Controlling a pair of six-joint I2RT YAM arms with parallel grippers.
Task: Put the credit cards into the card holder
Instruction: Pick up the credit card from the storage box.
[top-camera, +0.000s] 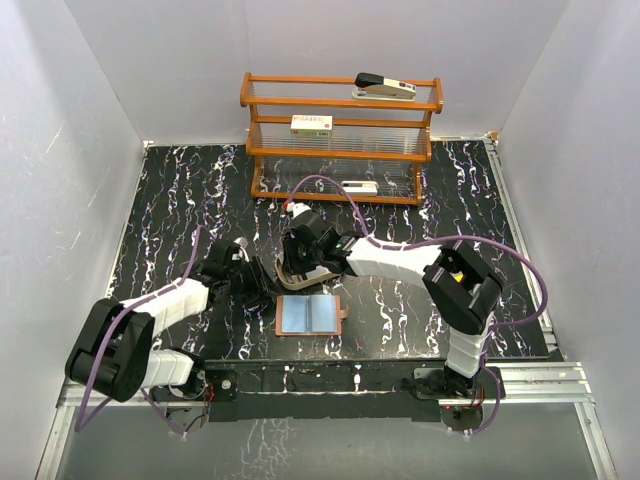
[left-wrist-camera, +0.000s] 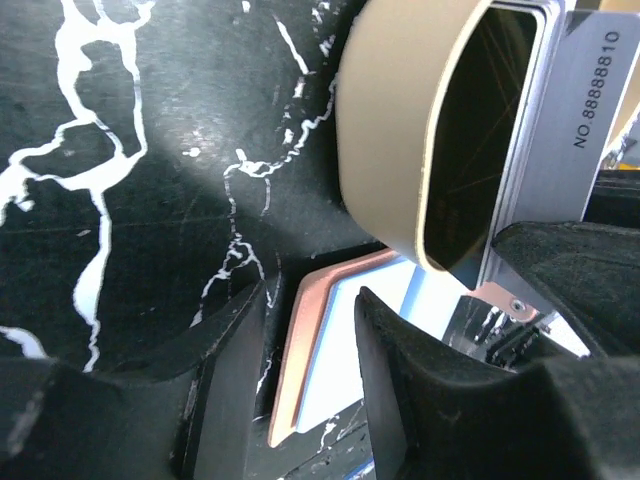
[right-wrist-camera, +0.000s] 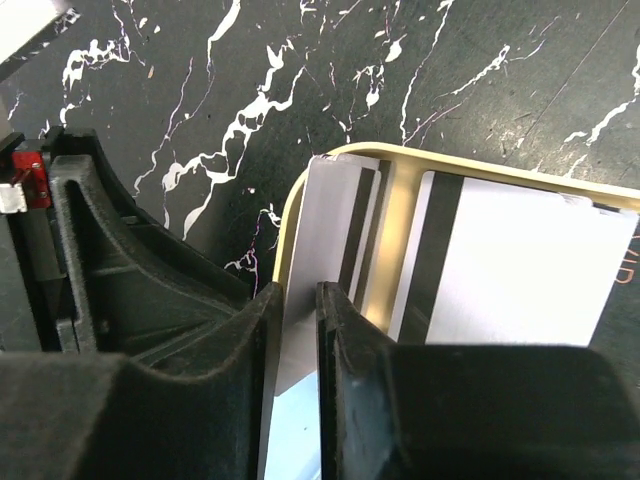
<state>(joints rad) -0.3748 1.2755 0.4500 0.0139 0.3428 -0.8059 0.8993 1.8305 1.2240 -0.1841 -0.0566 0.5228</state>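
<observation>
the credit cards (right-wrist-camera: 520, 270) lie in the tan oval tray (right-wrist-camera: 398, 230). at least 2 show from the right wrist, pale faces with a dark magnetic stripe each. 1 silvery card (right-wrist-camera: 330, 215), against the tray's rim, runs into the narrow slot between the fingers of the right gripper (right-wrist-camera: 300, 300). that claw's jaws stand close on either side of the card, but a strip of its face shows across the gap, so i cannot tell whether the pads bite. the left gripper (left-wrist-camera: 310, 300) hangs just beside the tray, jaws partly open with the card holder's edge showing between them. the card holder (top-camera: 310, 315) lies opened flat on the near side of the tray, close to it.

the cards look light, thin and stiff with a little spring, and their plastic is slick. lying flat they offer no edge, so the likely hold is an edge tipped up against the tray's rounded wall, pinched across the 2 faces near the middle of that edge. an off-centre or weak pinch would probably let a card swivel or slide out. the holder is soft reddish-brown leather with glossy bluish pockets, so it may skid on the black white-veined table (right-wrist-camera: 200, 100) when a card is pushed in. the tray looks smooth and hard.
</observation>
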